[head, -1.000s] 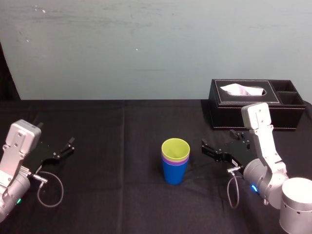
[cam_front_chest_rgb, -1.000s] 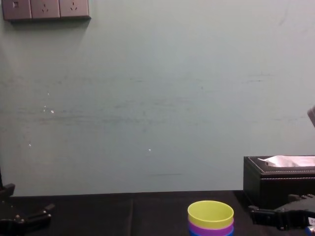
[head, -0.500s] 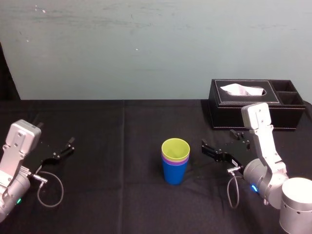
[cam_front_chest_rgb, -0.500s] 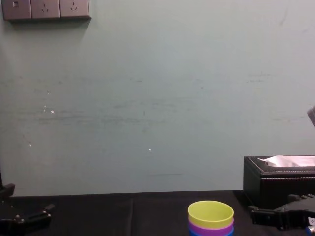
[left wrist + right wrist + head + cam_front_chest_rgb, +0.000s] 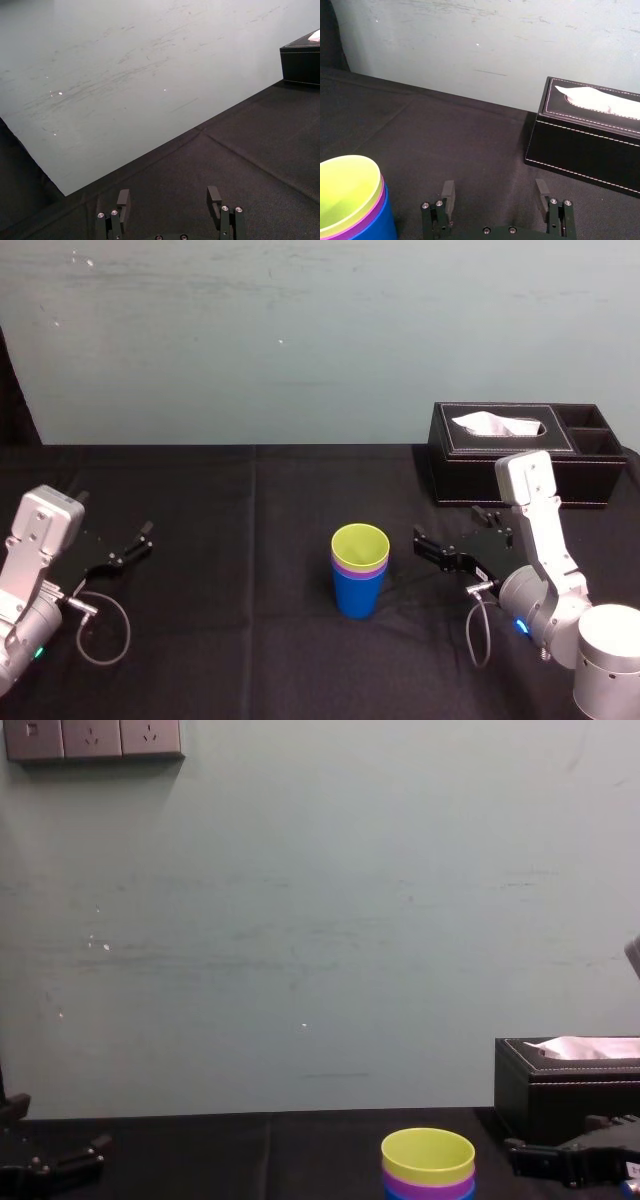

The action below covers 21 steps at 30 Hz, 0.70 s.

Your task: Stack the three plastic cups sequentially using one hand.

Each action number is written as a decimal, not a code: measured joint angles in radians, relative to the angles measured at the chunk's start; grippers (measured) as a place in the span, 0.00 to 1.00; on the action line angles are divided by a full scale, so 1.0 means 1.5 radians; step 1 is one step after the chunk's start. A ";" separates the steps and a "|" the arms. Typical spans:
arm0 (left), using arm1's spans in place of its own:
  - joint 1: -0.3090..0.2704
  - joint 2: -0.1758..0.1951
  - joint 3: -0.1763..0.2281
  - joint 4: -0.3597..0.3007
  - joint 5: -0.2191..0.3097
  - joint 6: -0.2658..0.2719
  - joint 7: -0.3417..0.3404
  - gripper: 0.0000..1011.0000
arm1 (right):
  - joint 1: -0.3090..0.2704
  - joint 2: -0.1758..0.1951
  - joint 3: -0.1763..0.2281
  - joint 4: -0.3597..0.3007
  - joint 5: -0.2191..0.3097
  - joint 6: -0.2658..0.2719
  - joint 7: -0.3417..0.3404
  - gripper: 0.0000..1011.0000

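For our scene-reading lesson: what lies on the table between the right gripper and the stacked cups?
Nothing but bare black cloth, seen in the head view: the open right gripper sits beside the stacked cups, not touching them.

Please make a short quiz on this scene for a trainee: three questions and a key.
1. True or false: the left gripper holds a cup.
2. Which cup is outermost in the stack? A purple cup; B blue cup; C yellow-green cup.
3. Fill in: the open right gripper, beside the stack, holds ____.
Key: 1 false; 2 B; 3 nothing.
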 joint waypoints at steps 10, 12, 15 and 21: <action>0.000 0.000 0.000 0.000 0.000 0.000 0.000 0.99 | 0.000 0.000 0.000 0.000 0.000 0.000 0.000 0.99; 0.000 0.000 0.000 0.000 0.000 0.000 0.000 0.99 | 0.000 0.000 0.000 0.000 0.000 0.000 0.000 0.99; 0.000 0.000 0.000 0.000 0.000 0.000 0.000 0.99 | 0.000 0.000 0.000 0.000 0.000 0.000 0.000 0.99; 0.000 0.000 0.000 0.000 0.000 0.000 0.000 0.99 | 0.000 0.000 0.000 0.000 0.000 0.000 0.000 0.99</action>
